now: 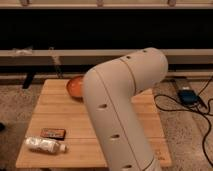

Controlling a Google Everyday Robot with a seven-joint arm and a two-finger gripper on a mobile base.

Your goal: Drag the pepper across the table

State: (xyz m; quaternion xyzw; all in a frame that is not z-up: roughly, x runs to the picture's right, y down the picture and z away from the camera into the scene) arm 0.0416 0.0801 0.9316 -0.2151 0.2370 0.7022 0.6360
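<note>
White casing of the robot's arm (120,115) fills the middle of what I can see. The gripper is out of sight behind that bent elbow, so I cannot place it more closely than the far side of the arm. Its fingers are drawn together, but whether they pinch or press on anything I cannot tell.

The pepper is hidden as well. It shows nowhere on the bare wood, so I take it to lie behind the arm, on the right half of the table (50,112). My judgement is that the drag cannot be counted as done: nothing in view shows the pepper moved, and the whole pull across the planks may be left.

An orange bowl (75,86) sits by the far edge, its right side cut off by the arm. A dark brown packet (53,133) lies near the front-left corner. Just in front of it, along the front edge, a pale bottle (45,145) lies on its side.
</note>
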